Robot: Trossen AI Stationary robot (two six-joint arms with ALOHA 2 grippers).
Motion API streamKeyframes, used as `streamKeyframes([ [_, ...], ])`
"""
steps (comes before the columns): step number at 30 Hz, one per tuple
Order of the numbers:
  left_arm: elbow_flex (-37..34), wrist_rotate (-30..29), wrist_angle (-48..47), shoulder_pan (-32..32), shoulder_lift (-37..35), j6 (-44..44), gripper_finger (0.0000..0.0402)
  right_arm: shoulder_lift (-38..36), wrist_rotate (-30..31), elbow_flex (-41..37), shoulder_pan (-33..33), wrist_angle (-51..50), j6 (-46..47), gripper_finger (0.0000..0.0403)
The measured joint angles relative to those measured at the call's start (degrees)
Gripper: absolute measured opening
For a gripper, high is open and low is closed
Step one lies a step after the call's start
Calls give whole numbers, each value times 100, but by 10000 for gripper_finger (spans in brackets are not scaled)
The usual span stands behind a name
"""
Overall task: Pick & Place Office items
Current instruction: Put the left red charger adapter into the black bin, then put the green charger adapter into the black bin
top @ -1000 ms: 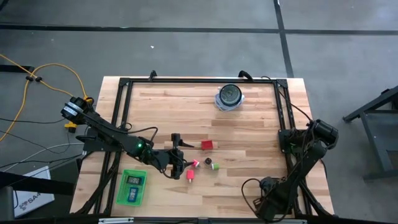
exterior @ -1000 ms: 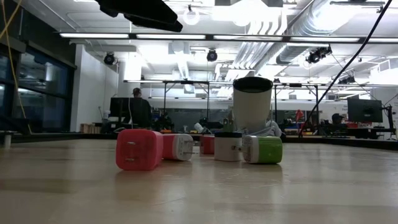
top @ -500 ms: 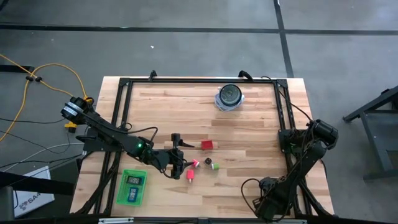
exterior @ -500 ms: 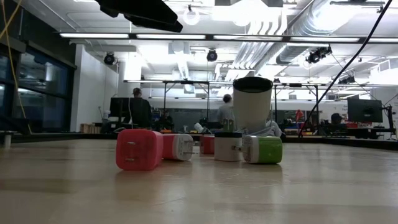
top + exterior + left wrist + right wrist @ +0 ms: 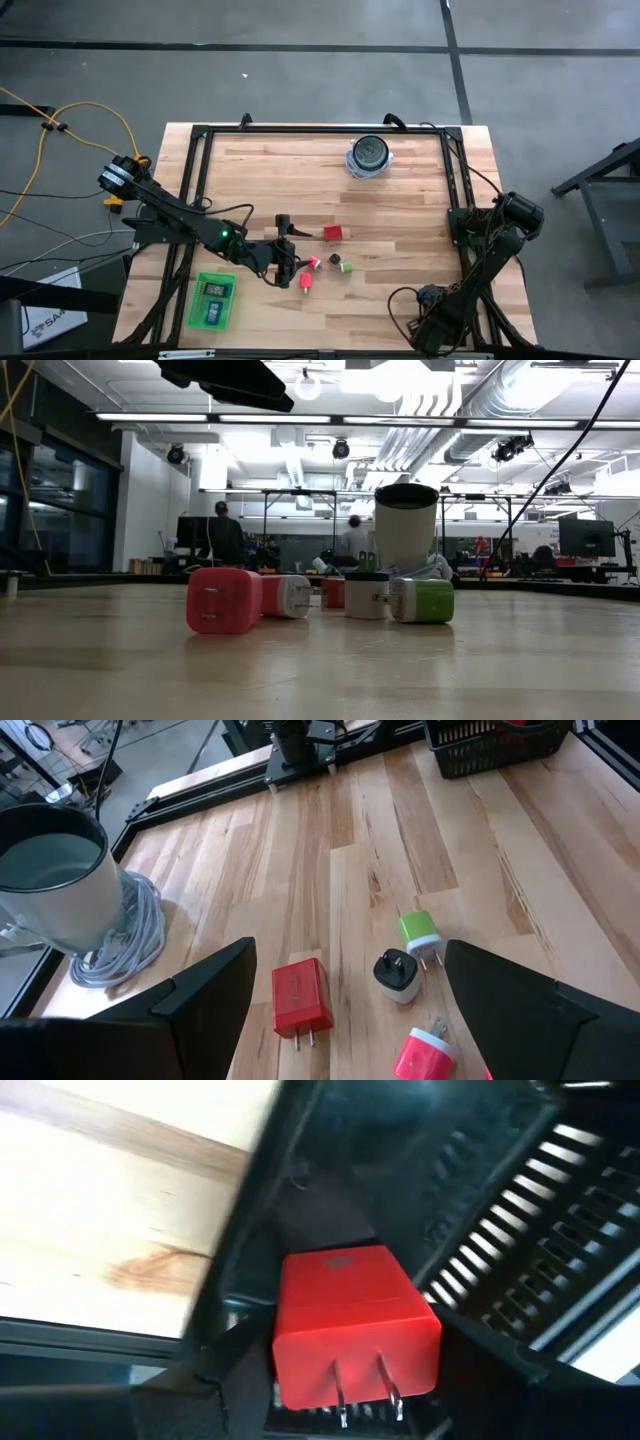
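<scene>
The left gripper (image 5: 290, 262), fingers spread, is hovering over the plug adapters (image 5: 303, 1001) mid-bench; descending off-centre, it risks knocking neighbours. The right gripper (image 5: 355, 1410) is clamping a red adapter (image 5: 352, 1325) near the right corner.

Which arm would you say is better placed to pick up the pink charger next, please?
Left. Its gripper hangs open beside the pink charger; the right gripper sits at the table's edge, shut on a red charger.

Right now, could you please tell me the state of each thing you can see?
Left gripper: open, empty.
Right gripper: shut on held red charger.
Loose red charger: flat on the table.
Green charger: on the table, untouched.
Pink charger: on the table, untouched.
White cup: upright.
</scene>
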Motion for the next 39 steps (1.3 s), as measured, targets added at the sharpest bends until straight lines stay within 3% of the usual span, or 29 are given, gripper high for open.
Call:
streamKeyframes([
  [39,0,0,2,0,0,1,317,-507,120,7,-13,-136,265,231],
])
